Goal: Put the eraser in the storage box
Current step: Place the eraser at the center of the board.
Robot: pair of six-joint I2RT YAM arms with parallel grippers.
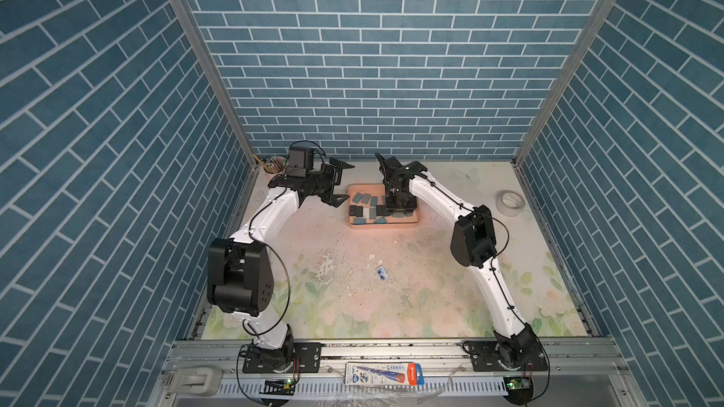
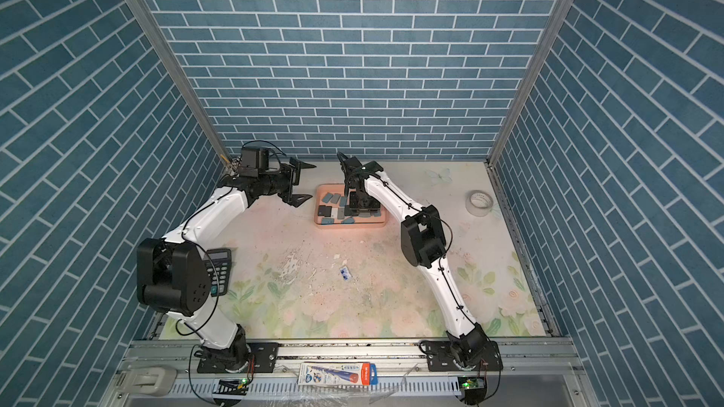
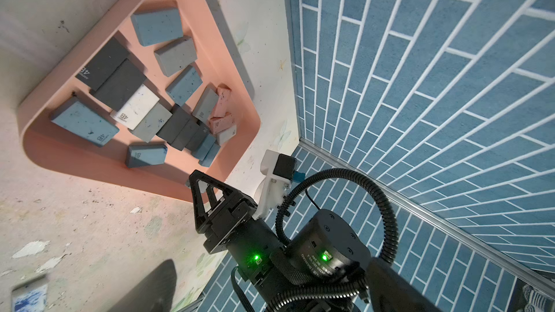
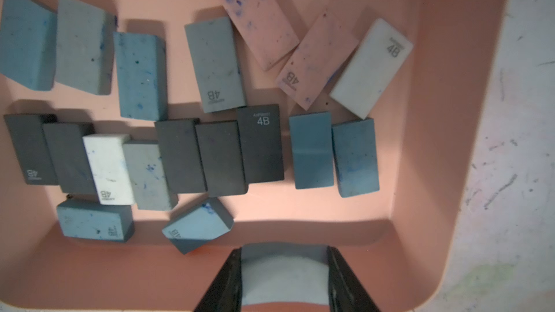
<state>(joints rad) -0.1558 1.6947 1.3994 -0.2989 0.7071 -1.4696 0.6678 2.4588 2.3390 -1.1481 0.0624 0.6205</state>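
Floral tabletop (image 1: 352, 291) — right tool (image 4: 283, 255) points down into storage box (image 4: 435, 115), pinching a pale eraser (image 4: 283, 277) (left tool (image 1: 350, 183) spread wide).

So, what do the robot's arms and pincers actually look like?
The left arm and right arm have white shells, bulky black joints and thin black cables running alongside. The left pincer and right pincer are black with triangular, open-framed fingers.
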